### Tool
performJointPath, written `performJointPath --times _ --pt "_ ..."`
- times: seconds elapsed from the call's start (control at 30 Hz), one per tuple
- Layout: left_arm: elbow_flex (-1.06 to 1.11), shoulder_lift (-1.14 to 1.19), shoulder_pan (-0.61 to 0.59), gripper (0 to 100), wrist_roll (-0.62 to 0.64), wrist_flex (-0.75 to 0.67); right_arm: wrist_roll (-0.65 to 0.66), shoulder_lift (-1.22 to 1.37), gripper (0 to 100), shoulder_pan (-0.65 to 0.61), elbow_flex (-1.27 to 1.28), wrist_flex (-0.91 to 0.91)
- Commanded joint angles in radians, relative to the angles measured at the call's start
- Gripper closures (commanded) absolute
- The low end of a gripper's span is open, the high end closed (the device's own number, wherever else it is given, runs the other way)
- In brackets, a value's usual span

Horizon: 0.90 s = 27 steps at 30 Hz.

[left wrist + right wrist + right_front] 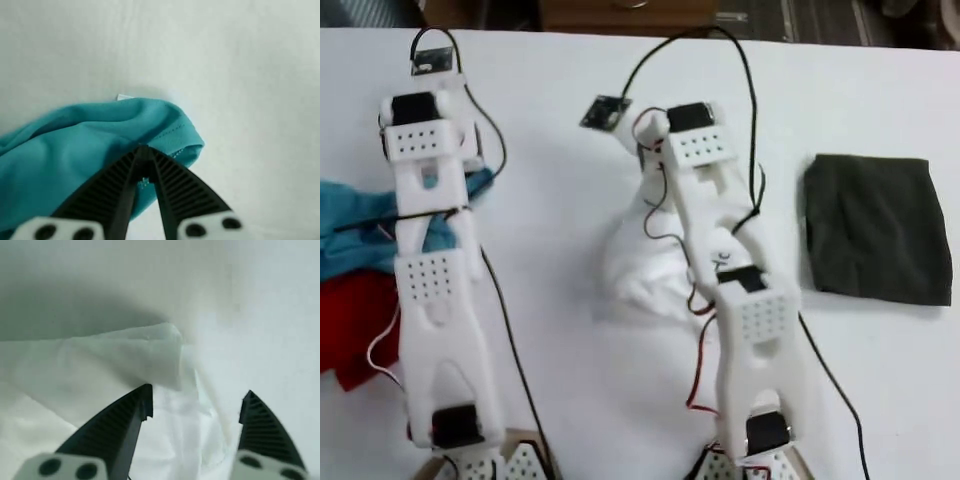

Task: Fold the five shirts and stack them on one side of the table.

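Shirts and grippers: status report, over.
Left gripper shut on teal shirt. Right gripper open over white shirt. Dark shirt folded, lying apart; red shirt beside the teal. No obstacle seen.

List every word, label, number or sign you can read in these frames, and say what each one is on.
No text can be read in any view.
The teal shirt shows what looks like a small white tag at its edge, too small to show any print.
The dark folded shirt, white shirt and red shirt show no lettering or marks.
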Motion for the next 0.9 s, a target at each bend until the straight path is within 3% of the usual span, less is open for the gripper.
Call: performJointPath --times 0.0,0.23,0.43,0.7,0.87 --pt "-0.036 -0.008 -0.005 98 -0.005 0.008 0.029 0.041 69.2 -0.012 -0.140 0.065" --pt "-0.036 -0.008 -0.005 98 -0.003 0.008 0.066 0.119 73.6 -0.059 -0.261 0.074" --pt "-0.036 -0.008 -0.005 98 -0.003 0.008 0.117 0.134 98.7 -0.061 -0.269 0.077" --pt "-0.036 -0.008 -0.005 98 -0.003 0.006 0.115 -0.001 97.8 -0.035 -0.250 0.116" --pt "-0.036 -0.008 -0.006 98 -0.003 0.006 0.115 -0.179 97.8 -0.030 -0.052 0.119"
